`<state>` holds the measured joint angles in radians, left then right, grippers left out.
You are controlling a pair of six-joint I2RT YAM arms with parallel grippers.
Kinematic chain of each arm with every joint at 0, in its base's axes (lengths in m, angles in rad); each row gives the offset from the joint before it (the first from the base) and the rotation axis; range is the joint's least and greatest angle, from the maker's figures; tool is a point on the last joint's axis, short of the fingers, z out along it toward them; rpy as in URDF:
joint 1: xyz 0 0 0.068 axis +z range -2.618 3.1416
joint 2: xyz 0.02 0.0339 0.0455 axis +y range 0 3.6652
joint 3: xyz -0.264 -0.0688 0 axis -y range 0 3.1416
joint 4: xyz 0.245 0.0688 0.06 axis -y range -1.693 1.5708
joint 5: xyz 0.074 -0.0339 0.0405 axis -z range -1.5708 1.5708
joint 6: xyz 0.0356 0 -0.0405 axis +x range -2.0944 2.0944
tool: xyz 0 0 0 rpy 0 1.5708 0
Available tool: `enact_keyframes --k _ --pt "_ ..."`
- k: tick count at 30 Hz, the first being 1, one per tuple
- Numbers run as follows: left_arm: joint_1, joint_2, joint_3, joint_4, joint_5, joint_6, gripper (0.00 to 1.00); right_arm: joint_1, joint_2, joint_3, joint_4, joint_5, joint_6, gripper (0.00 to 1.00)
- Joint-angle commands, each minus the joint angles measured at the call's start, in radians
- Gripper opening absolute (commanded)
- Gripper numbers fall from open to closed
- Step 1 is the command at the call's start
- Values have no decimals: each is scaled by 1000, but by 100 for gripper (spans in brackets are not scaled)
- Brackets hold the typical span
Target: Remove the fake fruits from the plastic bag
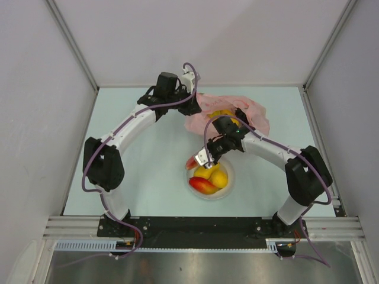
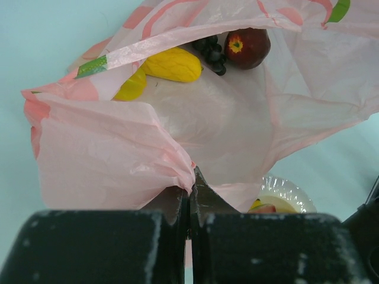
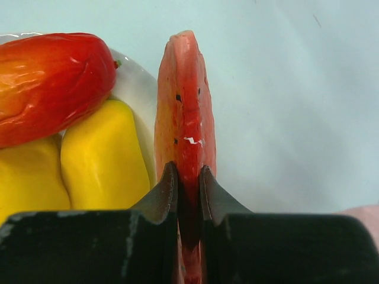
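Pale table (image 1: 148, 177): left jaws pinching bag (image 2: 231, 124), arm (image 1: 136, 121) stretched far; right jaws clamping slice (image 3: 185, 112), arm (image 1: 266, 145) folded inward.

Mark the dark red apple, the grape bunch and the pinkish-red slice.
dark red apple (image 2: 249, 48), left wrist view, middle of its skin.
grape bunch (image 2: 212, 52), left wrist view, centre of the cluster.
pinkish-red slice (image 3: 185, 100), right wrist view, upper half of its narrow edge.

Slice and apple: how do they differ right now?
The slice is thin, pinkish-red and out of the bag, pinched on edge by the right gripper beside the plate. The apple is round, dark red and lies ungripped inside the bag, next to the grapes. Both are glossy, reddish fake fruits.
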<state>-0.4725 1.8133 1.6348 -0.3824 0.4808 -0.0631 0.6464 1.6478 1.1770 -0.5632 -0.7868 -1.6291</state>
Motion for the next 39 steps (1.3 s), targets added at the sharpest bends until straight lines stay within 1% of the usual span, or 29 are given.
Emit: enact_keyframes --k 1,7,10,11,12,13,15,16,19,25,27,28,30,31,32,33,34,35,36,37,38,39 --pt "3 -31 -6 25 24 -17 0 24 29 21 -10 -51 -138 10" --pt "3 -35 -12 23 21 -10 0 30 63 29 -61 -26 -236 12" --pt "3 -45 -15 27 22 -10 0 27 78 30 -66 -20 -244 12" --pt "3 -46 -16 25 21 -7 0 25 79 30 -67 -22 -247 17" --pt "3 -49 -15 23 22 -1 0 22 79 30 -72 -22 -256 28" --pt "3 -51 -15 22 21 2 0 19 78 30 -75 -28 -265 47" --pt "2 -49 -15 17 15 6 0 10 70 30 -73 -29 -281 58" --pt "3 -49 -15 17 16 6 0 6 63 30 -69 -22 -285 67" --pt "3 -40 -10 17 27 5 0 -19 26 30 -53 -22 -293 70" --pt "5 -28 -1 20 35 6 0 -106 -98 30 -41 -57 -267 71" --pt "5 -28 0 22 39 0 0 -131 -166 30 -23 -72 -238 71" --pt "5 -29 0 23 44 -1 0 -155 -187 30 -9 -77 -179 72" --pt "5 -31 -1 28 51 -9 0 -186 -230 30 83 -77 -77 72" --pt "5 -35 0 30 54 -10 0 -197 -236 30 135 -66 113 71" --pt "5 -38 0 31 62 -14 0 -224 -240 30 270 -48 218 69" --pt "5 -40 0 30 64 -18 0 -238 -224 30 342 4 342 67" --pt "5 -46 0 33 68 -20 0 -254 -212 30 402 35 441 61" --pt "5 -51 0 31 77 -20 0 -276 -197 30 499 67 619 56" --pt "5 -54 0 34 82 -21 0 -290 -169 30 538 117 691 51" --pt "5 -58 2 34 85 -24 0 -300 -154 30 584 133 745 41" --pt "5 -60 5 30 97 -24 0 -309 -137 30 594 150 821 36" --pt "5 -62 5 28 107 -24 0 -310 -102 30 600 191 848 30"
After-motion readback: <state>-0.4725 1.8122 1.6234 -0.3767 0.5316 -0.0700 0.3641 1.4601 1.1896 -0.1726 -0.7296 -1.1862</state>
